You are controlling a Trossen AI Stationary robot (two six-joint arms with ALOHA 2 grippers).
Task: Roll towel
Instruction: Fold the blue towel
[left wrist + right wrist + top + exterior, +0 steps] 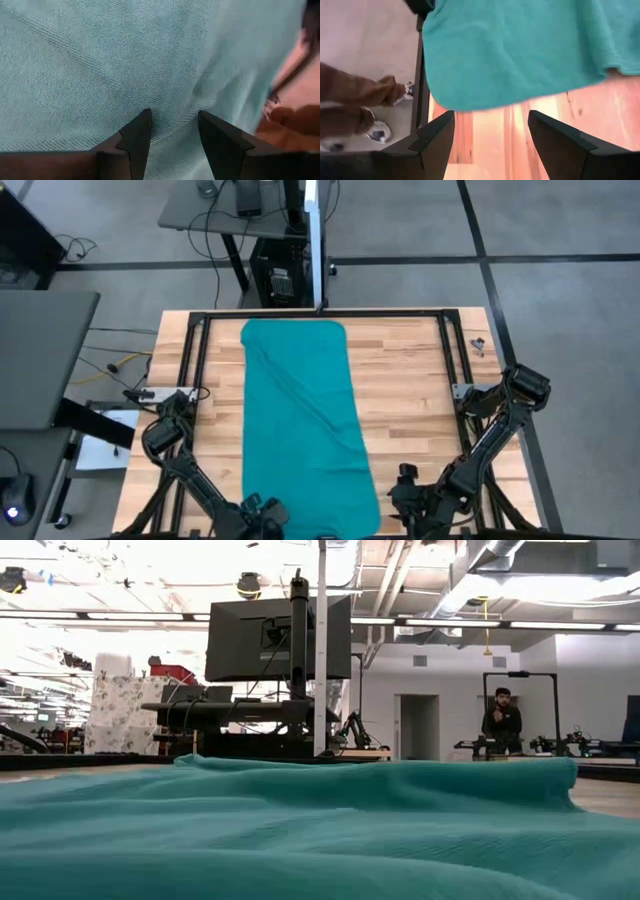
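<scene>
The towel (pixel 305 425) lies spread lengthwise down the middle of the wooden counter (pixel 410 380), running from its 12 o'clock edge, just short of the black frame rail (pixel 330 312), to the 6 o'clock edge. A diagonal crease crosses it, and its near end flares a little wider toward 5 o'clock. Bare wood lies open on both long sides, wider on the 3 o'clock side.

The left gripper (pixel 172 132) is at the towel's 7 o'clock corner, its jaws slightly apart and pressed down onto the fabric, with a small ridge of cloth between the fingers (pixel 137 135); they have not closed on it. The right gripper (pixel 490 137) hangs near the 5 o'clock corner, jaws wide open over bare wood just beside the towel's hem, holding nothing.

A small dark object (pixel 478 345) sits at the counter's 2 o'clock corner, well apart from the cloth. Beyond the 12 o'clock edge stands a monitor on a stand (pixel 280 640); a person (pixel 502 720) stands far back in the room.
</scene>
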